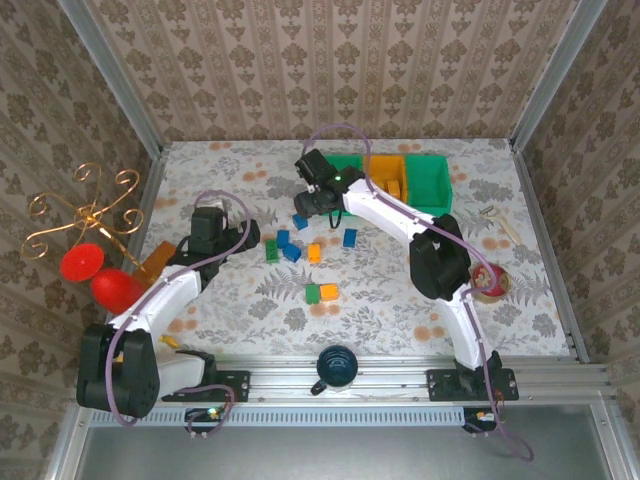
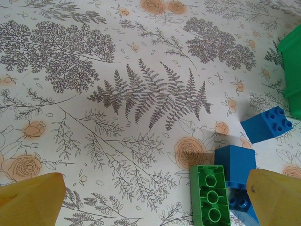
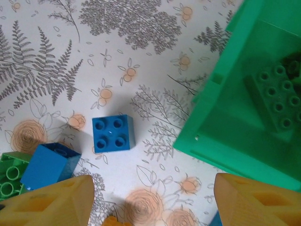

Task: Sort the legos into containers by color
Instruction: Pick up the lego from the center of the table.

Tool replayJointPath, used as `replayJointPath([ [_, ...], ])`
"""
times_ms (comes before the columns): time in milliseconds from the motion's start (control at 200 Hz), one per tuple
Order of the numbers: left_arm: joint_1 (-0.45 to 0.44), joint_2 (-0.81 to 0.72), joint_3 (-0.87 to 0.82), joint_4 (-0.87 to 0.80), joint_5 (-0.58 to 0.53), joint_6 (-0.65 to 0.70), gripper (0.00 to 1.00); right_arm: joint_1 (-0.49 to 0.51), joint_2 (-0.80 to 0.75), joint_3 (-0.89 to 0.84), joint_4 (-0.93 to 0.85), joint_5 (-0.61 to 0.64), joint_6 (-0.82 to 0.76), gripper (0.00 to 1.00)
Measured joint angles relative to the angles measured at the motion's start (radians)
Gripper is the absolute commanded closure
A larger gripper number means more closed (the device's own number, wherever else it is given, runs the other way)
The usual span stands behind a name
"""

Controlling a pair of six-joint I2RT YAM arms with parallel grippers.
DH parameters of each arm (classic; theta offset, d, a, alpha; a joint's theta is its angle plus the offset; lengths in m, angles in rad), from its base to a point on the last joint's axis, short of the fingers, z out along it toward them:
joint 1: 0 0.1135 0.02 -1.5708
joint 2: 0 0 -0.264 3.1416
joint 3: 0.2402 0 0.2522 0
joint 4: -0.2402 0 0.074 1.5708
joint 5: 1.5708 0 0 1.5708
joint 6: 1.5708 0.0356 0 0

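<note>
Floral cloth [image 1: 400,310]; bricks [image 1: 291,250] loose mid-frame, bins [image 1: 428,185] at upper centre. Right gripper [image 3: 153,200] spread, empty, blue brick [image 3: 113,133] below it beside green bin [image 3: 221,127]; left gripper [image 2: 155,197] spread too. Square it to the brick's sides before closing.

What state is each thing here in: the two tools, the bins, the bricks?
Left tool: open, empty.
Right tool: open, empty.
Green rectangular plastic bin: open-topped, green studded plastic brick inside.
Orange rectangular plastic bin: orange brick inside.
Small blue square plastic brick: loose on the table, studs up.
</note>
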Motion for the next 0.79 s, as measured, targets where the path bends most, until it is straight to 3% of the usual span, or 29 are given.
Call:
replayJointPath([
  [795, 0.006, -0.001, -0.002, 0.0, 0.0, 0.0, 0.0, 0.03, 0.294, 0.365, -0.122, -0.048, -0.13, 0.34],
])
